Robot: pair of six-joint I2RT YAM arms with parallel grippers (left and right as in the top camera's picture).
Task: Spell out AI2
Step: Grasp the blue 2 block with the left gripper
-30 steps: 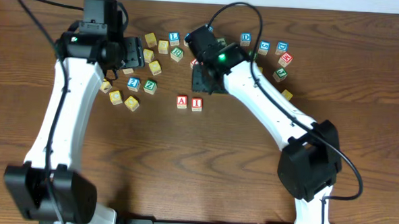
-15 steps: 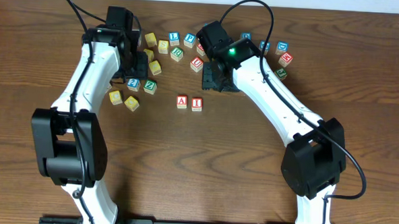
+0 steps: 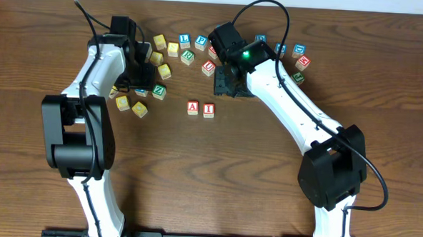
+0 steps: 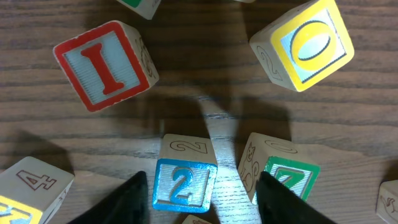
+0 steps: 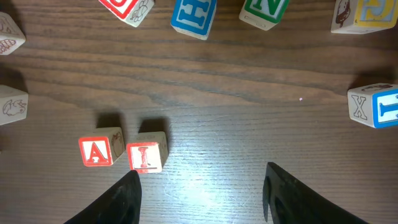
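Right, L gripper (image 4: pixel 200 182) points down w/ jaws spread, straddling the blue 2 cube (image 4: pixel 183 186). It's not pinching yet: gaps show on both sides, wider on the side of the green Z cube (image 4: pixel 281 180). So the 2 sits off-centre between my fingers, faces approx square to them, no long axis to fuss over. Z is just beside it and could get nudged. L arm (image 3: pixel 92 77) reaches out over the far-left scatter, elbow folded back near its base. A cube (image 3: pixel 193 108) and I cube (image 3: pixel 209 110) sit side by side mid-table, off to my right; the 2 prob goes just right of the I. R gripper (image 5: pixel 202 174) hovers spread and empty beyond that row, farther from the 2.
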